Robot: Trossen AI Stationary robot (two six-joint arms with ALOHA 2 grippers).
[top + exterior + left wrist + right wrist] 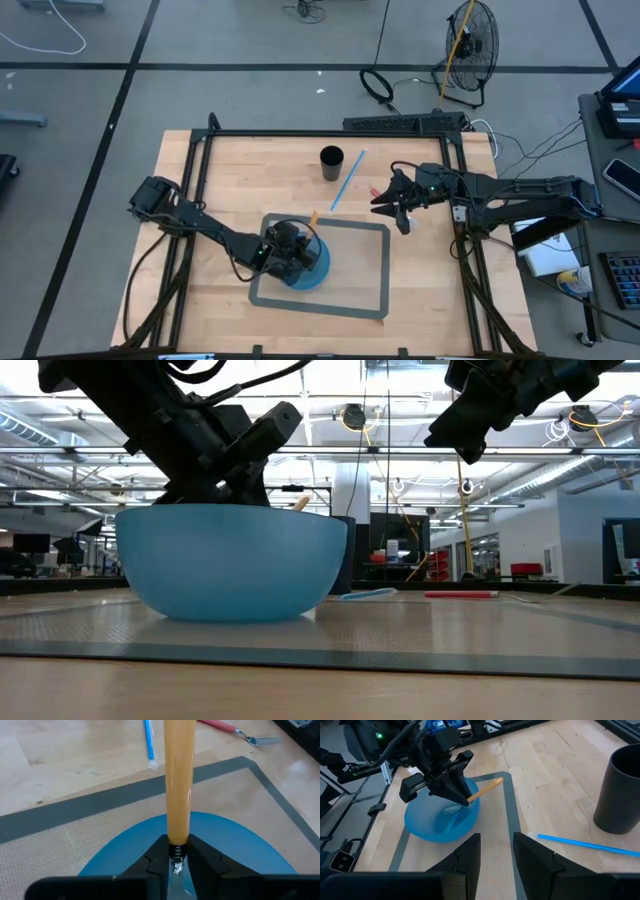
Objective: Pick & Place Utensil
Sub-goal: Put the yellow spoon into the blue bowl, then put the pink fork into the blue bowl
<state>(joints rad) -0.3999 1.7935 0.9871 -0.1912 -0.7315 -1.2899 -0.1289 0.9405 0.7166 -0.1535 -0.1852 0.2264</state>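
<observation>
Item: wooden-handled utensil (179,785), pale tan handle, clamped at its lower end between the fingers of the left gripper (176,851); the metal working end sits inside the blue bowl (312,268) (its shape cannot be told), the handle slanting up and out past the bowl's rim. Bowl stands on a grey-bordered mat (378,270) on the wooden table (230,170). Right gripper (496,851): raised above the table beside the mat, fingers parted, holding nothing. Also on the table, beyond the mat: black cup (331,163), upright; blue straw (347,181), lying flat just beside the cup; red-handled fork (235,729), lying flat near the right gripper.
</observation>
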